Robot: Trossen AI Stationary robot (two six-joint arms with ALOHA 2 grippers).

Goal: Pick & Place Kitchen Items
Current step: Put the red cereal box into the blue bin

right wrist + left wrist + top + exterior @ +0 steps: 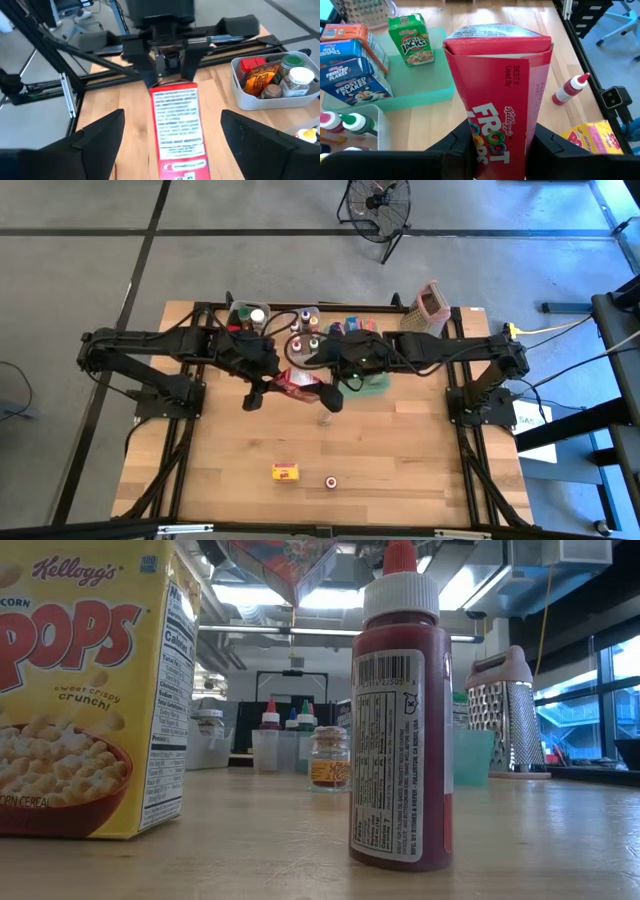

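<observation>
We find the left tool (497,150) clamped on a red Froot Loops carton (500,95), one finger (457,145) pressed to each side, the carton held above the bench (400,450) near its middle. The right tool (172,135) faces it with its fingers (100,137) spread wide on either side of the carton's free end, touching neither face as far as we can tell. On the bench lie a green tray (420,85) carrying an Apple Jacks carton (412,39), a Frosted Flakes carton, a Rice Krispies carton and an orange carton. A red sauce bottle (398,710) and a yellow Corn Pops carton (90,690) stand apart near the front edge.
</observation>
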